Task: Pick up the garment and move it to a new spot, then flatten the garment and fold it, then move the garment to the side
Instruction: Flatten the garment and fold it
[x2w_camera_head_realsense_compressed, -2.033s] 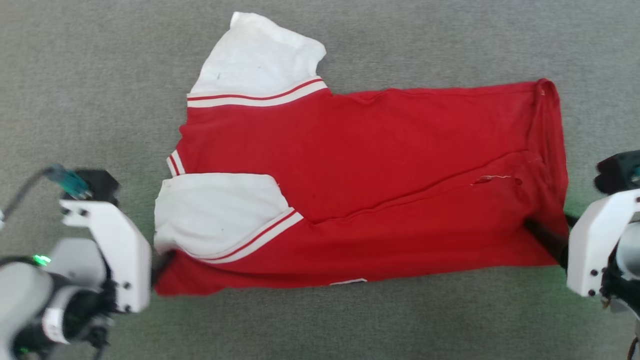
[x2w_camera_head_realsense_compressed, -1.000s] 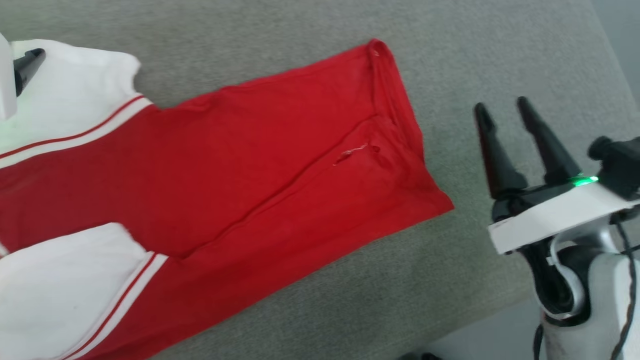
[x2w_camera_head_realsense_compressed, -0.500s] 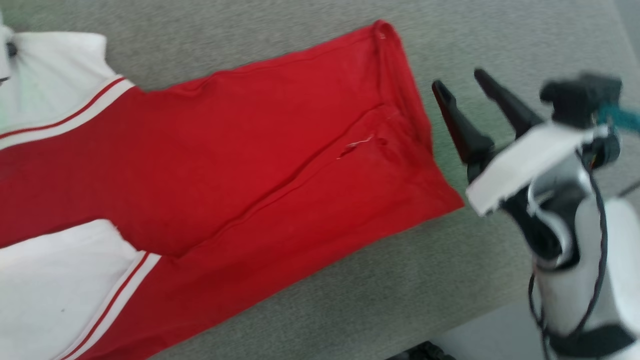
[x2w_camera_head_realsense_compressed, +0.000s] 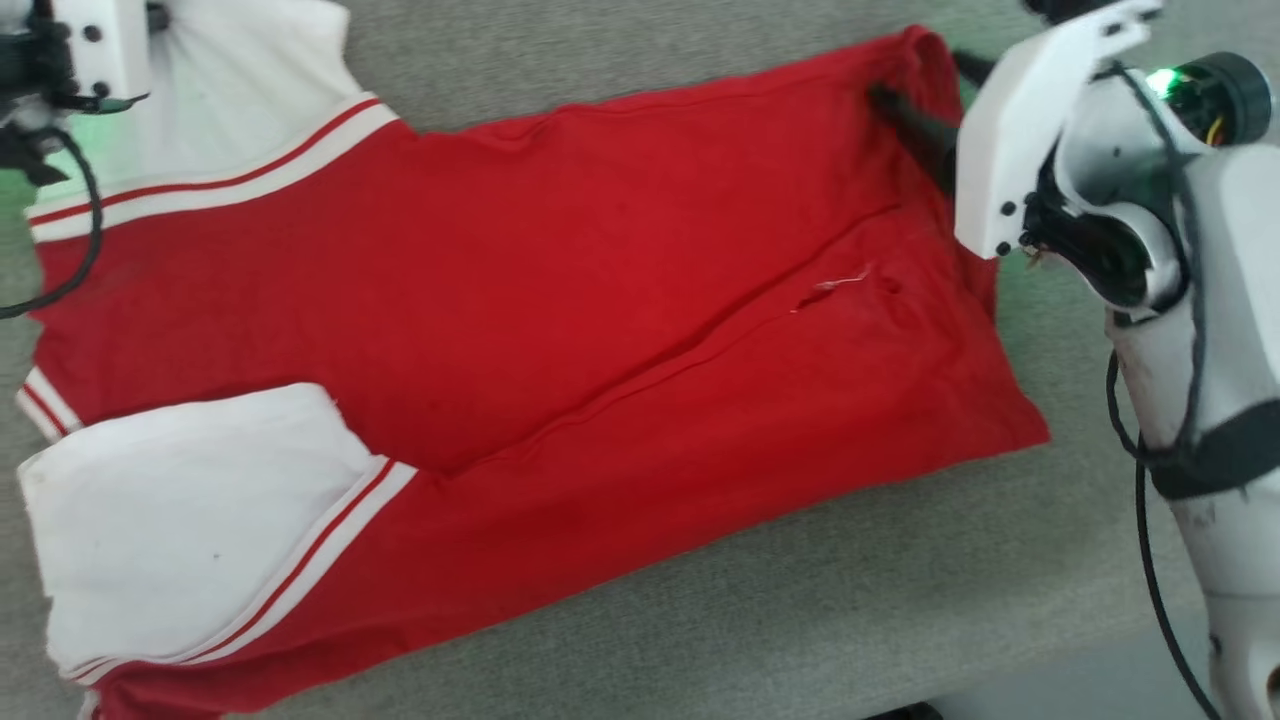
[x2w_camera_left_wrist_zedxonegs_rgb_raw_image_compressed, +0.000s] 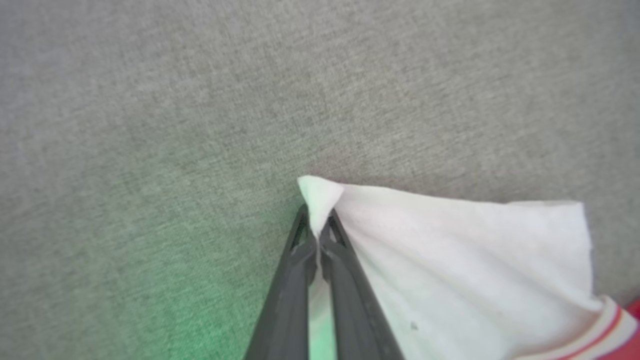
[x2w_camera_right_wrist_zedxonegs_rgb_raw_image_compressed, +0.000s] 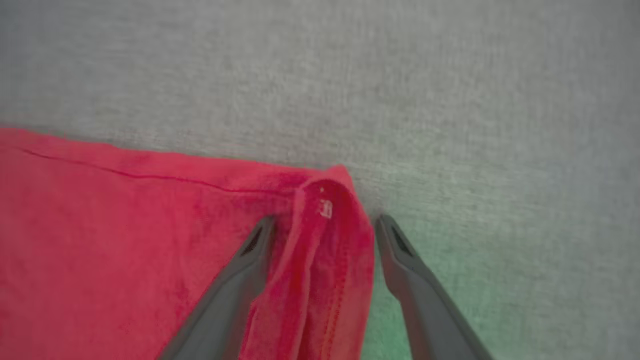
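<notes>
The garment (x2w_camera_head_realsense_compressed: 560, 300), a red shirt with white sleeves and striped trim, lies folded lengthwise on the grey surface. My left gripper (x2w_camera_left_wrist_zedxonegs_rgb_raw_image_compressed: 316, 227) is shut on the far corner of the upper white sleeve (x2w_camera_left_wrist_zedxonegs_rgb_raw_image_compressed: 450, 260); in the head view its white housing sits at the top left over that sleeve (x2w_camera_head_realsense_compressed: 240, 80). At the garment's far right hem corner (x2w_camera_right_wrist_zedxonegs_rgb_raw_image_compressed: 325, 220) my right gripper (x2w_camera_right_wrist_zedxonegs_rgb_raw_image_compressed: 322, 225) stands open, one finger on the red cloth and the other on the grey surface beside it. The right gripper (x2w_camera_head_realsense_compressed: 925, 95) shows at the top right of the head view.
Grey fabric surface (x2w_camera_head_realsense_compressed: 800, 620) lies all around the garment. Its near right edge (x2w_camera_head_realsense_compressed: 1060, 660) borders a paler floor at the bottom right. A black cable (x2w_camera_head_realsense_compressed: 70, 250) hangs from the left arm over the shirt's left side.
The head camera has swung, shifting the whole picture. My left gripper has shut on the white sleeve corner. My right gripper has moved from beside the garment onto its far right hem corner, still open.
</notes>
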